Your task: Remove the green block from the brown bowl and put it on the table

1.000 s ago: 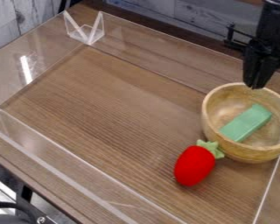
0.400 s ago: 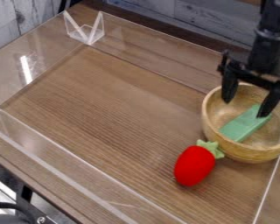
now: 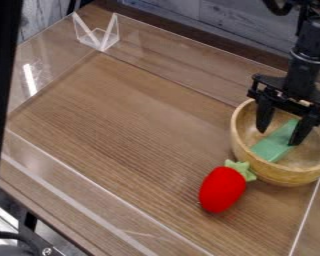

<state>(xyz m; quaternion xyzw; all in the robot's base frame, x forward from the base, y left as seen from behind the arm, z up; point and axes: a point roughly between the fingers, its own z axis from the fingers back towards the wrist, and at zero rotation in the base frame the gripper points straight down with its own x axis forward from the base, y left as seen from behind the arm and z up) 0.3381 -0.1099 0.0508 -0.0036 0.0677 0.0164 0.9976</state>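
Over at the right side of the brown wood-grain table point(image 3: 136, 120), close to its edge, sits the round light tan wooden bowl point(image 3: 251, 160) with its thick rim and pale inside. Lying in that bowl, slanted from the near left up toward the far right, is the small flat light green block point(image 3: 279, 147); it rests against the bowl's floor and inner wall, and its far end is partly hidden behind the arm's fingers.

From above the bowl the black robot arm point(image 3: 310, 45) hangs straight down, and its black gripper point(image 3: 287, 118) reaches into the bowl's mouth. The two fingers point(image 3: 266, 112) stand spread apart, one over the left part of the bowl and one further right, with the far end of the green block showing in the gap between them. Whether either fingertip touches the block I cannot make out from where I stand; the block lies flat in the bowl rather than lifted.

Just beside the bowl, on its near left, a red strawberry toy with green leaves point(image 3: 224, 187) lies on the tabletop, its leafy end touching or almost touching the bowl's outer wall. Clear acrylic walls point(image 3: 49, 70) run along the table's left and far edges, with a small folded clear piece point(image 3: 96, 32) standing at the far left corner.
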